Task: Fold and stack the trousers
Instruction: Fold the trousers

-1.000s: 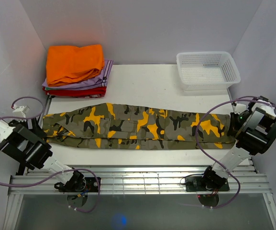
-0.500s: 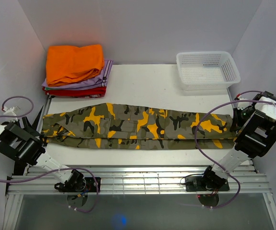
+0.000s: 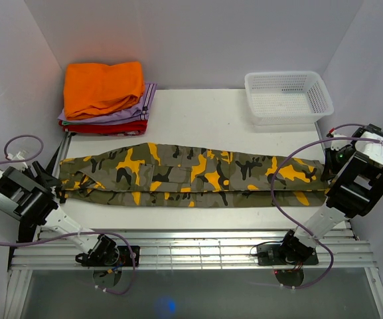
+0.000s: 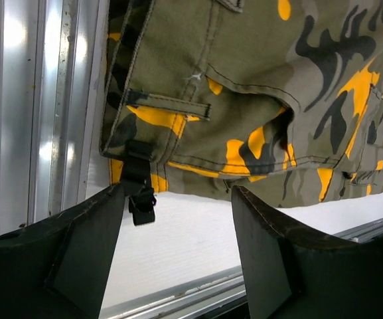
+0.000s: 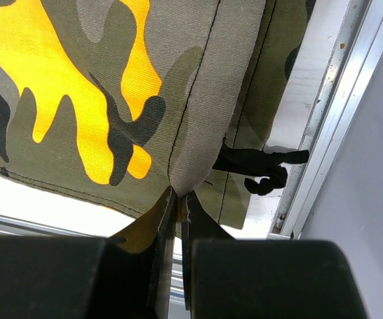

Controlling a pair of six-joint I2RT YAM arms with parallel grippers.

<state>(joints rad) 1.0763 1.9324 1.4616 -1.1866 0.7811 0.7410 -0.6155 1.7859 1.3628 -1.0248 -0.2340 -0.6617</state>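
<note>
Top external shows one trousers (image 3: 191, 174), one basket (image 3: 288, 98).

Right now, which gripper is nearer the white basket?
Right. The right gripper, shut on the trousers at the hem end, sits just in front of the white basket, by its right corner. The left gripper, open at the waistband end, is far off to the left.

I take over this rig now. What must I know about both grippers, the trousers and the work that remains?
Left gripper: open, at the waist end of the trousers, gripping nothing.
Right gripper: shut on the cloth at the leg end.
Trousers: stretched across the table; leg-over-leg fold seems done.
Left to do: fold shorter, then stack, probably on the folded clothes far left.
</note>
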